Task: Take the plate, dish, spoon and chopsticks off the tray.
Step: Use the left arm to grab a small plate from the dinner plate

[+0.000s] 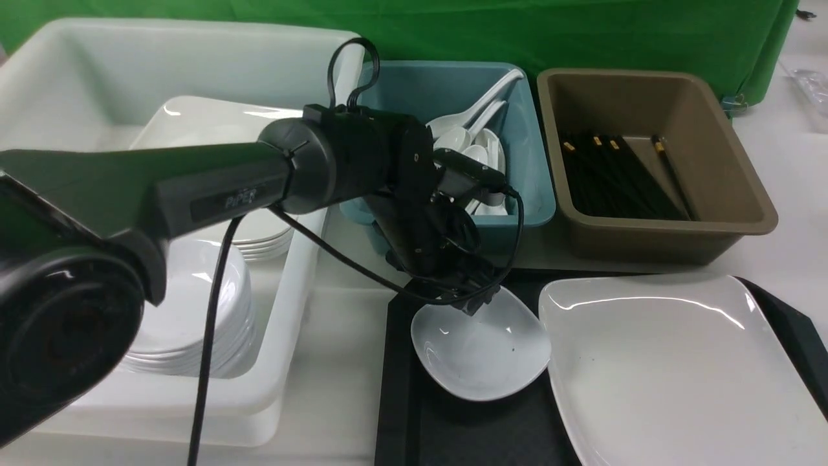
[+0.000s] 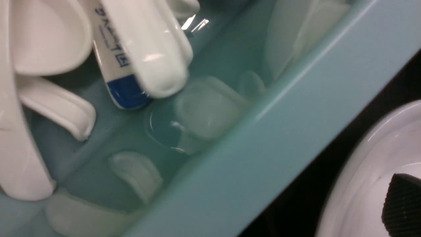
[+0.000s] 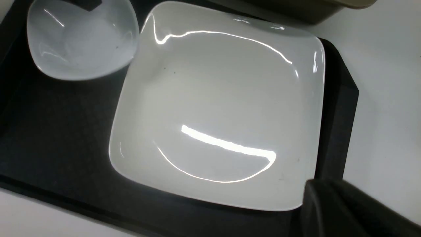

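Green cloth (image 1: 582, 32) backs a white worktop (image 1: 795, 252), on which we see a big black rectangular plastic tray (image 1: 398, 388) with a raised rim. On it rest a large glossy white rounded-square plate (image 1: 679, 362), to the right, and a small deep white dish (image 1: 482, 353) just beside it, to the left. Behind the tray, a teal plastic bin (image 1: 537, 194) holds white plastic soup spoons (image 1: 462, 139), and a brown plastic bin (image 1: 653, 236) holds long black chopsticks with gold bands (image 1: 614, 178). The left claw (image 1: 475, 298) hangs over the dish's far rim; one ribbed black pad (image 2: 403, 204) shows, and we cannot tell whether the jaws stand apart. The right claw (image 3: 315, 197), closed and empty, hangs well above the worktop
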